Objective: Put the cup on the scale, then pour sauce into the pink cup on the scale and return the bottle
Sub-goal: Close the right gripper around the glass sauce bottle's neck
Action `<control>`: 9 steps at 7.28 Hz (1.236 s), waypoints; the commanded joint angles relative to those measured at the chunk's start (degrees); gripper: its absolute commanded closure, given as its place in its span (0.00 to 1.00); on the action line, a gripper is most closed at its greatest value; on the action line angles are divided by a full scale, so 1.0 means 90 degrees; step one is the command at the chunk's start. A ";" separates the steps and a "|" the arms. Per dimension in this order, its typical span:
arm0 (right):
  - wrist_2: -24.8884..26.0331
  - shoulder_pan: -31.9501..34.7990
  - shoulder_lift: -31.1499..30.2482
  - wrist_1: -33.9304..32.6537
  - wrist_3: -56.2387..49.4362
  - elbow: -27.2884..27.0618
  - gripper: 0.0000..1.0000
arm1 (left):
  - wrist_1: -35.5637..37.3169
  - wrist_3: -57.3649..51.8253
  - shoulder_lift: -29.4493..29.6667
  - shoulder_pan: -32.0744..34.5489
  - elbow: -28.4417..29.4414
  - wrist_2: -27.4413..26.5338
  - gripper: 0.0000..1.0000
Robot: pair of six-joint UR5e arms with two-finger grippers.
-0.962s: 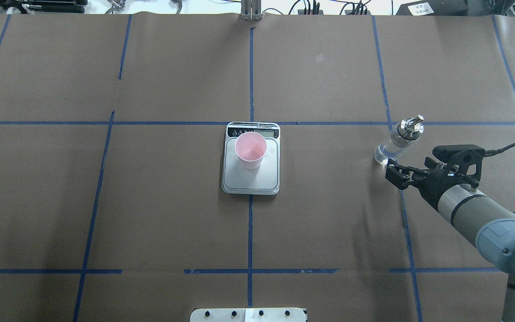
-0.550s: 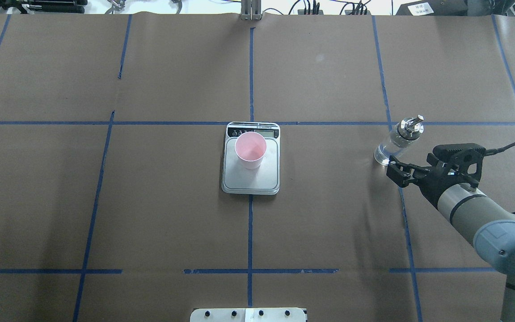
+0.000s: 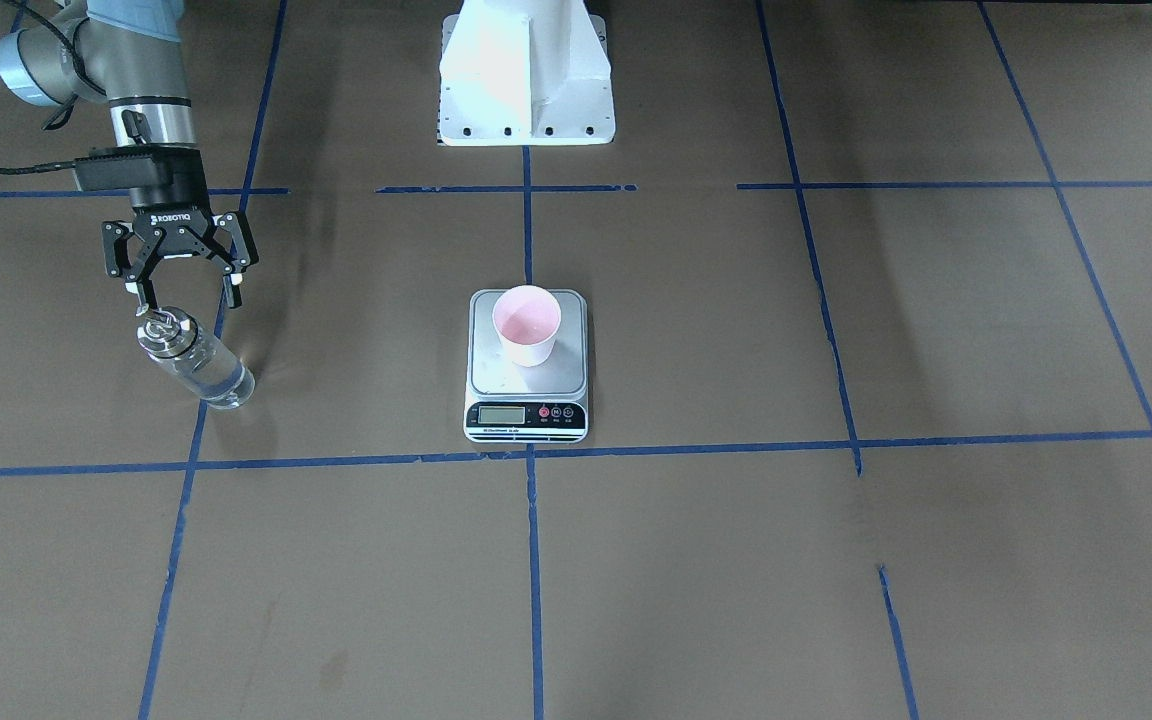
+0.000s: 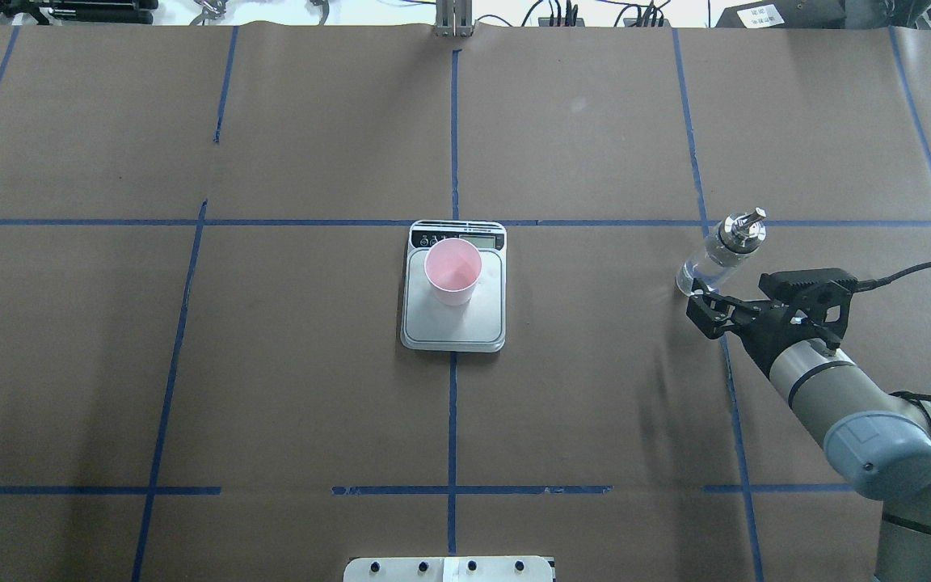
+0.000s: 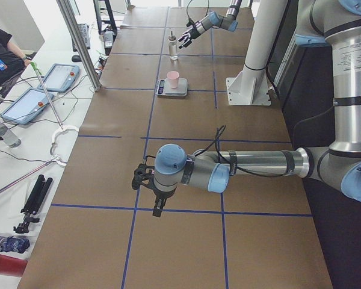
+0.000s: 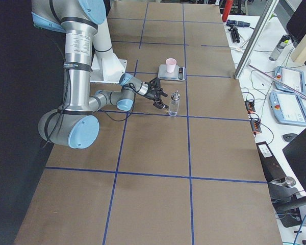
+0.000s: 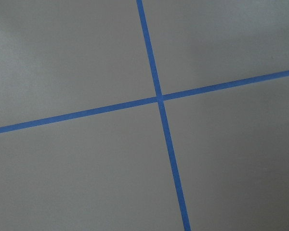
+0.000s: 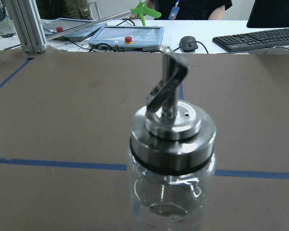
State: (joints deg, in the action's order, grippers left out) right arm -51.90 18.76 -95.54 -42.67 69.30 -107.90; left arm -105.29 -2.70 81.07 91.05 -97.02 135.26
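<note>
meeting the scale (image 4: 453, 331), blue tape (image 4: 451, 404) grids brown paper (image 4: 312, 364); keyboard (image 8: 257, 39) beyond.

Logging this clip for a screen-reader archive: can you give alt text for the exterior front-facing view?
The right gripper hangs open just beside a clear glass bottle standing at the view's left, not gripping it. At centre, a pink cup stands on a kitchen scale on the brown table.

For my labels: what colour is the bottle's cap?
The bottle's cap is shiny silver, clearest in the right wrist-mounted view.
</note>
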 commanded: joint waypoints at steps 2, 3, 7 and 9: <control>0.0161 -0.0034 0.0195 0.0044 -0.0005 0.0338 0.00 | 0.0000 0.0007 -0.0004 0.0000 -0.0001 0.0000 0.00; 0.0171 -0.0034 0.0205 0.0044 -0.0014 0.0406 0.00 | 0.0000 0.0007 -0.0004 0.0000 -0.0011 0.0000 0.00; 0.0307 -0.0044 0.0332 0.0044 -0.0072 0.0641 0.00 | 0.0000 0.0007 0.0006 0.0000 -0.0001 0.0000 0.00; 0.0337 -0.0034 0.0361 0.0044 -0.0083 0.0729 0.00 | 0.0000 0.0007 0.0006 0.0000 -0.0001 0.0000 0.00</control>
State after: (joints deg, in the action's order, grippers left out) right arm -49.10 18.38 -92.55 -42.27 68.65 -101.77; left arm -105.29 -2.64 81.12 91.05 -97.08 135.26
